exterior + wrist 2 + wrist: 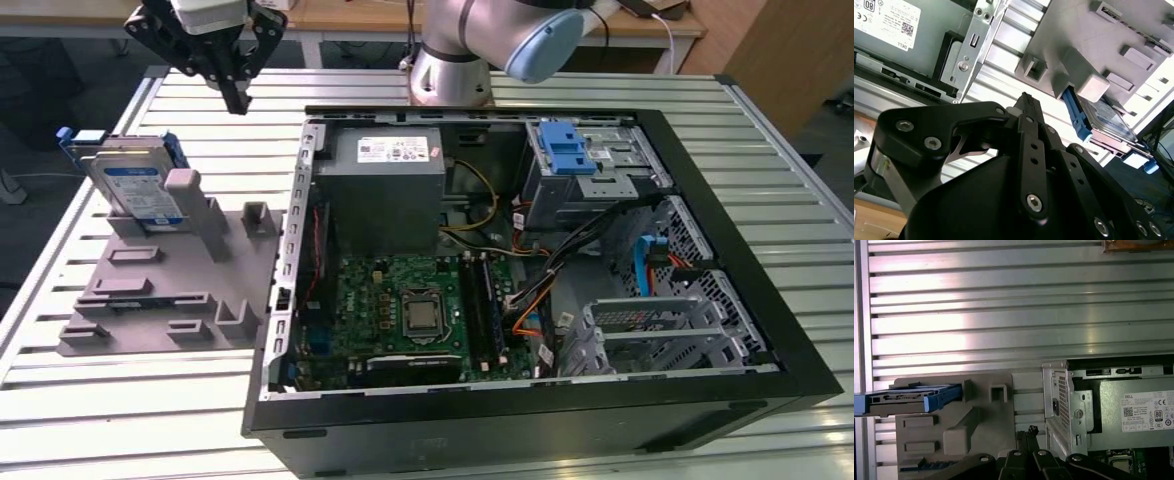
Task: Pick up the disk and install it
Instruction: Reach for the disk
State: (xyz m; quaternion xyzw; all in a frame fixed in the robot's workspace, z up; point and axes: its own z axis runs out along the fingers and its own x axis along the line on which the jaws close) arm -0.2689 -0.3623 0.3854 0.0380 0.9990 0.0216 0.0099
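Black tool (238, 98); silver arm (451, 45); blue cap (542, 44).

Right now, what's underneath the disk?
The disk stands on edge in a slot of the grey holder, which lies on the slatted metal table. Its lower edge is hidden inside the slot, so what it touches there cannot be seen.

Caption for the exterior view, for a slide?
Hand, shut and empty, hovers near the disk, which stands upright in its grey holder beside the open case.
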